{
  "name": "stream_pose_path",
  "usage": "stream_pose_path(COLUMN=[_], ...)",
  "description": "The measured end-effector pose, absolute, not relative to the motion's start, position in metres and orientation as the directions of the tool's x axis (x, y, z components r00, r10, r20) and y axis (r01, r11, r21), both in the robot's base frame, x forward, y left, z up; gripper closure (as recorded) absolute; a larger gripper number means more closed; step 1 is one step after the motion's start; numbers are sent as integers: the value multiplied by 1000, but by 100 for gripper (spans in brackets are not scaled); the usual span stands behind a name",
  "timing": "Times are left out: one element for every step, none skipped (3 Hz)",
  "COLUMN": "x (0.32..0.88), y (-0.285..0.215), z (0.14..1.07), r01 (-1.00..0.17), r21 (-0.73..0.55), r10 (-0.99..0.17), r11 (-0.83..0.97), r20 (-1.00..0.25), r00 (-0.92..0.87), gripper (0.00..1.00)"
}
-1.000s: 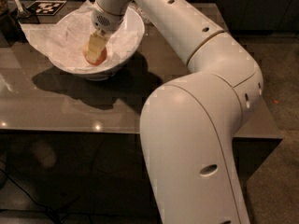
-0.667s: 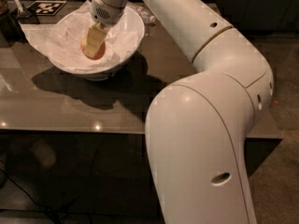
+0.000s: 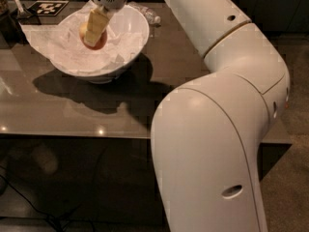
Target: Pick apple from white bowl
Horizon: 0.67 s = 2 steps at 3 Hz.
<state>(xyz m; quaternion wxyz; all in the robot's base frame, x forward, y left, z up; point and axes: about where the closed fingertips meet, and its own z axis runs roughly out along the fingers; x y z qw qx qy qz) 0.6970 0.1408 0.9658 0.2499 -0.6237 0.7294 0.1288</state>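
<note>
Dark room; glossy grey-brown surface (image 3: pixel 58 115) with two small light reflections near its front edge.

Gripper (image 3: pixel 93 40): comes down from the top edge of the camera view into the white bowl (image 3: pixel 137 37). One tan finger (image 3: pixel 96 24) is visible, angled down and left across the front of the apple. The second finger is hidden behind the fruit. Gripper reads as closed on the apple, narrow span, fruit between the fingers.

Apple (image 3: pixel 100 44): inside the bowl, left of the bowl's centre, directly under the gripper wrist. Yellow skin shows to the left of the finger and a reddish blush at lower right. Whether it touches the paper below cannot be told.

Crinkled white paper (image 3: pixel 46 37): lines the bowl and spills over the left rim onto the surface.

Bowl: stands on the surface at upper left and casts a broad dark shadow forward and right.

Clear plastic bottle (image 3: pixel 147 14): just behind the bowl's right rim, lying on its side.

Marker tag (image 3: pixel 47 7): flat on the surface behind the bowl, with a black-and-white block pattern of squares rather than letters.

Arm (image 3: pixel 222 129): large white links fill the right half of the view, with small dark holes in the shells.
</note>
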Motion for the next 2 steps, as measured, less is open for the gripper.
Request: stream_pose_path(x=[691,694], y=[142,145], z=[998,996], r01=[-969,-969], r21=[-164,-164], r10=[-847,-844], r11=[185,186], r20=[-527,-531], r00=[-72,-72], gripper=[100,100])
